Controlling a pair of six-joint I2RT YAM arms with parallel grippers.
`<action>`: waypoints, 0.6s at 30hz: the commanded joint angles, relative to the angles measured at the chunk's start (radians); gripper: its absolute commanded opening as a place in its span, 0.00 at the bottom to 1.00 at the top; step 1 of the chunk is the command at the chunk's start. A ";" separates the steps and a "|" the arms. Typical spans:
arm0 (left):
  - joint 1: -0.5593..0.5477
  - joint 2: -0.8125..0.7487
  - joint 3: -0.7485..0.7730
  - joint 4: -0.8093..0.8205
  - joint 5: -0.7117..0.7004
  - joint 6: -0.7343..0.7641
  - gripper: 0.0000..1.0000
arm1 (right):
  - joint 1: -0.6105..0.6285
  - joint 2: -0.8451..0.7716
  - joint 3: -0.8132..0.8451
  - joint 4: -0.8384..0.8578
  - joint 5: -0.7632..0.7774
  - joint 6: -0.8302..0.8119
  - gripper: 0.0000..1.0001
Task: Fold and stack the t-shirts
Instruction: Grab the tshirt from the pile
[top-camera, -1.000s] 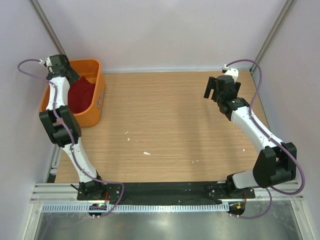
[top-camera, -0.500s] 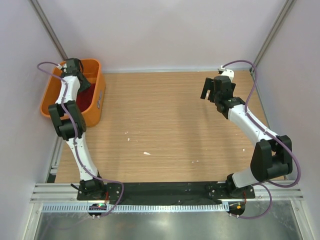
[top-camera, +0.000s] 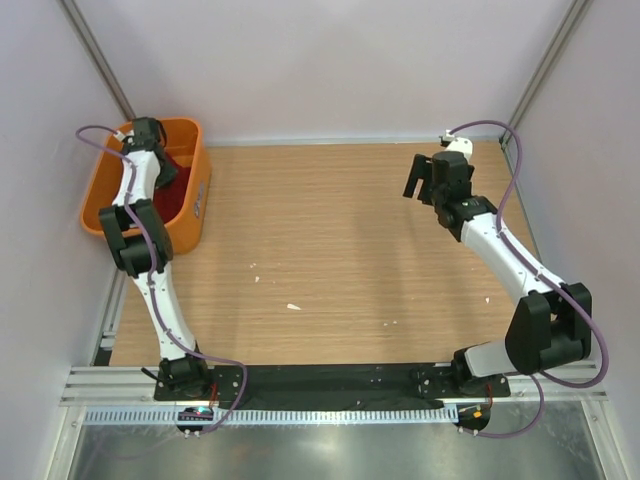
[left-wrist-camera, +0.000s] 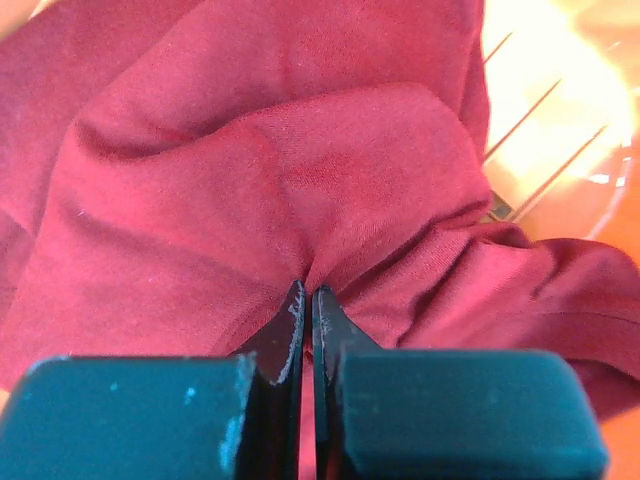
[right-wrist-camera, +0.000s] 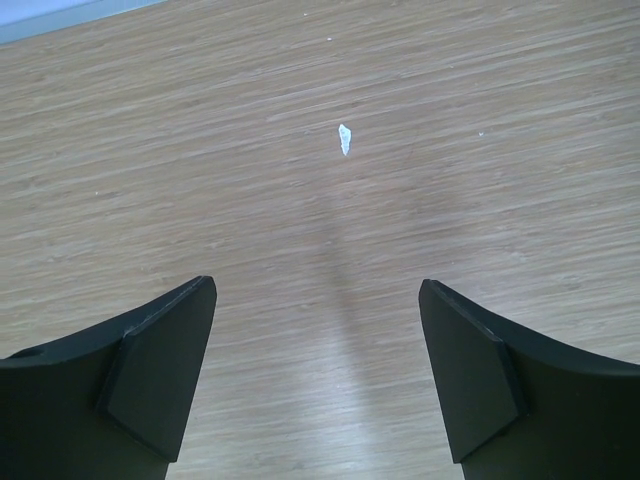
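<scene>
Left gripper (left-wrist-camera: 305, 295) is down inside the orange tub (top-camera: 185, 124), jaws pressed together on a fold of the dark crimson t-shirt (left-wrist-camera: 330, 170). Cloth puckers into the tips and bunches ahead of them and to both sides.

Step in hand, as I judge it: pulling shirt no. 1 out of the tub. Task is barely begun, w/ nothing folded or stacked yet. Next move prob. needs a straight lift w/ the pinch kept, high enough to clear the tub wall, then a carry over to the table (top-camera: 330, 250).

Tub contents: crimson cloth only, as far as visible; no pink shirt in view.

Right gripper (right-wrist-camera: 315, 290) hangs spread wide over the wood, holding nothing, w/ a small white scrap (right-wrist-camera: 344, 138) ahead of it.
</scene>
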 joint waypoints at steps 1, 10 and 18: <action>0.003 -0.103 0.080 -0.015 0.014 -0.058 0.00 | 0.001 -0.061 0.024 -0.050 -0.018 -0.001 0.88; -0.056 -0.465 0.166 0.013 0.112 -0.146 0.00 | 0.036 -0.124 0.084 -0.182 -0.060 0.017 0.82; -0.142 -0.776 0.149 0.125 0.350 -0.274 0.00 | 0.055 -0.228 0.077 -0.251 -0.095 0.037 0.82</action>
